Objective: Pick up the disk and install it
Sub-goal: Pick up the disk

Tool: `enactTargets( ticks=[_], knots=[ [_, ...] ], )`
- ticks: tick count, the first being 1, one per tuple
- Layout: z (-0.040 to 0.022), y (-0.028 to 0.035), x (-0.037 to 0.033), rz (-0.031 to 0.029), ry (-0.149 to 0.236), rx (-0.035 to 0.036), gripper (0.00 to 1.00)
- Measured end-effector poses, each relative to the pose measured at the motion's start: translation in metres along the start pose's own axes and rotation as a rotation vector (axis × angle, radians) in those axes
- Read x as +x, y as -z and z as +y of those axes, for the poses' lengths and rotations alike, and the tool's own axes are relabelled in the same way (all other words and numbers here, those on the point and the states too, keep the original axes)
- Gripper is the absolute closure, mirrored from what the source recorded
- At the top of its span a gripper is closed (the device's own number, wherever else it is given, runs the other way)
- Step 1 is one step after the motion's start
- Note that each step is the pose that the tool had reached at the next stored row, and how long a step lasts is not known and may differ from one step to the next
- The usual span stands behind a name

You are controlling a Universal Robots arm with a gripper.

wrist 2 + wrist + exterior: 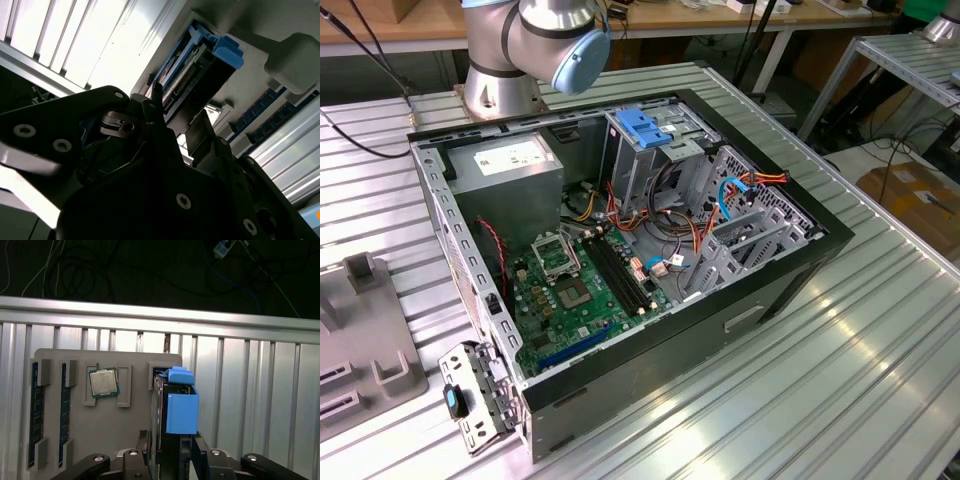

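The disk [181, 412] stands on edge at a slot of the grey fixture plate [100, 435], its light-blue carrier facing the camera. In the first wrist view my gripper [172, 441] has one black finger tight against each side of it. The second wrist view shows the same hold, with the disk [220, 55] and its blue rail sticking out beyond the gripper [180, 107]. I cannot tell whether the disk has left its slot. The open computer case [790, 270] lies on the ribbed metal table, and a drive cage with a blue latch [645, 128] sits at its far side.
On the fixture plate lie a processor chip [103, 382] and two memory sticks [35, 410]. Part of that plate [360, 360] shows at the exterior view's left. The arm's base [500, 80] stands behind the case. Cables [680, 250] cross inside the case.
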State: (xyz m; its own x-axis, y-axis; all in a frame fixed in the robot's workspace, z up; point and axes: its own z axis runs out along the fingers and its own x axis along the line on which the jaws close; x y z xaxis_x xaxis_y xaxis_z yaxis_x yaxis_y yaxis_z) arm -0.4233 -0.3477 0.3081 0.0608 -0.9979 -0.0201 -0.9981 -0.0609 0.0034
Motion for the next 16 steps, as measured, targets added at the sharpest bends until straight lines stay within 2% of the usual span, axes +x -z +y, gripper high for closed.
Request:
enactTargets(
  ticks=[2, 3, 5, 16],
  knots=[
    [0.0000, 0.0000, 0.0000, 0.0001, 0.000, 0.0000, 0.56],
    [0.0000, 0.0000, 0.0000, 0.0001, 0.000, -0.0001, 0.63],
    [0.0000, 0.0000, 0.0000, 0.0001, 0.000, 0.0000, 0.65],
    [0.0000, -0.0002, 0.0000, 0.0000, 0.000, -0.0001, 0.65]
  ],
)
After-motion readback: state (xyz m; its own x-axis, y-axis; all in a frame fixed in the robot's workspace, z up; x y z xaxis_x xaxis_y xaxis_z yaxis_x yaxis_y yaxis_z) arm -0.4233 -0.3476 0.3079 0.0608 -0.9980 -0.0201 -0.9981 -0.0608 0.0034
